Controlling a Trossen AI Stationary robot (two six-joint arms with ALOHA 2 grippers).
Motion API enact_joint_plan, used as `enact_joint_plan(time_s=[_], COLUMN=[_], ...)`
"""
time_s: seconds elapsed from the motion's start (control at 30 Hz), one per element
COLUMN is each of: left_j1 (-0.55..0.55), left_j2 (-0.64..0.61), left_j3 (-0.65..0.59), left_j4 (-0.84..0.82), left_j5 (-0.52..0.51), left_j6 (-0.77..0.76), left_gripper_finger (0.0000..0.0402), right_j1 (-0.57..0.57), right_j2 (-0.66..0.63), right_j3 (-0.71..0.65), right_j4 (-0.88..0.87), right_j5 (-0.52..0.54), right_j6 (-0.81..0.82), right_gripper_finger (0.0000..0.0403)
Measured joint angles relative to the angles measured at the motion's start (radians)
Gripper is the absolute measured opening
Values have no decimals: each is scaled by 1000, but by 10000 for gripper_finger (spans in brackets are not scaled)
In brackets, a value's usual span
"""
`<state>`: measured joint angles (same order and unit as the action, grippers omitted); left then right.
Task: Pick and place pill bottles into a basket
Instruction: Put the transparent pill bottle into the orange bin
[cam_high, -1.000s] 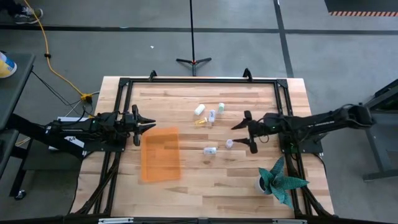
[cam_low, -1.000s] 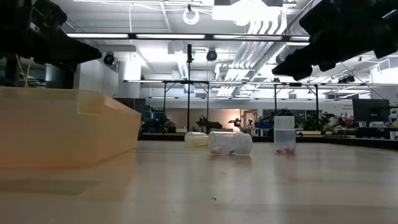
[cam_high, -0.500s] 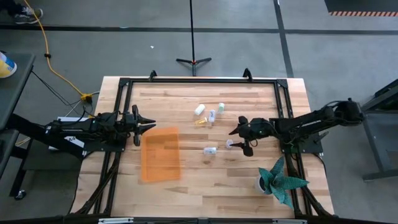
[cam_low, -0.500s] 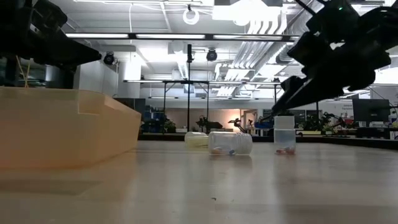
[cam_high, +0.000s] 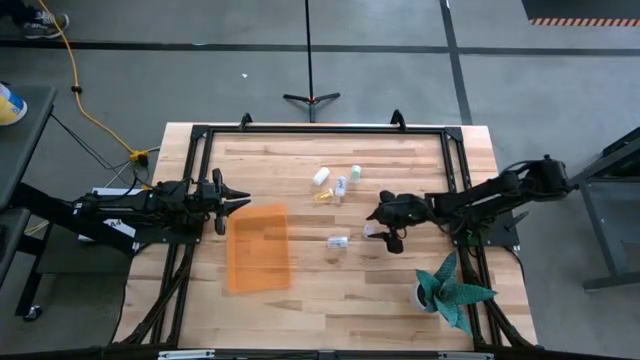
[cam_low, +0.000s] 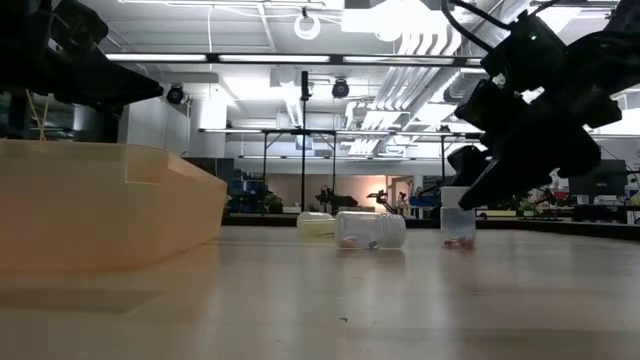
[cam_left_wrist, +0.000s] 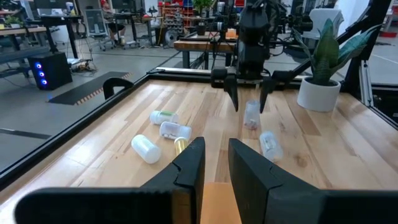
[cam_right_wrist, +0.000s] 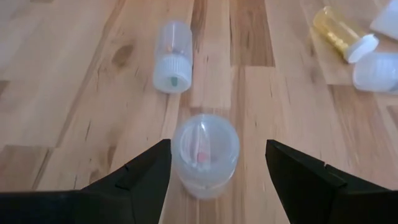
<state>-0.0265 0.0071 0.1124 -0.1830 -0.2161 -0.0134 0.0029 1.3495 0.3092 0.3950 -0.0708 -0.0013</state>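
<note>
A small clear pill bottle with a white cap (cam_right_wrist: 205, 152) stands upright on the wooden table (cam_high: 300, 290); it also shows in the high view (cam_high: 368, 231) and the low view (cam_low: 458, 222). My right gripper (cam_right_wrist: 217, 171) is open, with one finger on each side of the bottle and a gap to both. A second bottle (cam_high: 338, 241) lies on its side nearby. Several more bottles, one of them yellowish (cam_high: 322, 196), lie farther back. The orange basket (cam_high: 258, 247) lies at the left. My left gripper (cam_high: 240, 200) waits beside the basket's far edge, empty, with its fingers a narrow gap apart.
A white pot with a teal plant (cam_high: 450, 288) stands at the near right, close to my right arm. A black frame (cam_high: 320, 129) runs around the table. Bare wood lies between the basket and the bottles.
My right gripper has gone straight down, tipping its fingers downward. It now stands with one finger on each side of the upright bottle. The bottle has not moved.
</note>
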Motion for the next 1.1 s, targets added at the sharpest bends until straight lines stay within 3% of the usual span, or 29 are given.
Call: enact_joint_plan(time_s=[0.2, 0.53, 0.67, 0.9, 1.1], left_j1=[0, 0, 0, 0, 0], left_j2=[0, 0, 0, 0, 0], left_j3=[0, 0, 0, 0, 0], left_j4=[0, -1, -3, -3, -3], left_j5=[0, 0, 0, 0, 0], left_j6=[0, 0, 0, 0, 0], left_gripper_finger=[108, 108, 108, 108, 108], right_j1=[0, 0, 0, 0, -1], right_j2=[19, 19, 19, 20, 126], right_j3=[0, 0, 0, 57, 263], right_j4=[25, 49, 144, 464, 431], right_j5=[-6, -15, -45, -32, -38], right_j6=[1, 0, -3, -68, -135], right_gripper_finger=[223, 124, 124, 129, 125])
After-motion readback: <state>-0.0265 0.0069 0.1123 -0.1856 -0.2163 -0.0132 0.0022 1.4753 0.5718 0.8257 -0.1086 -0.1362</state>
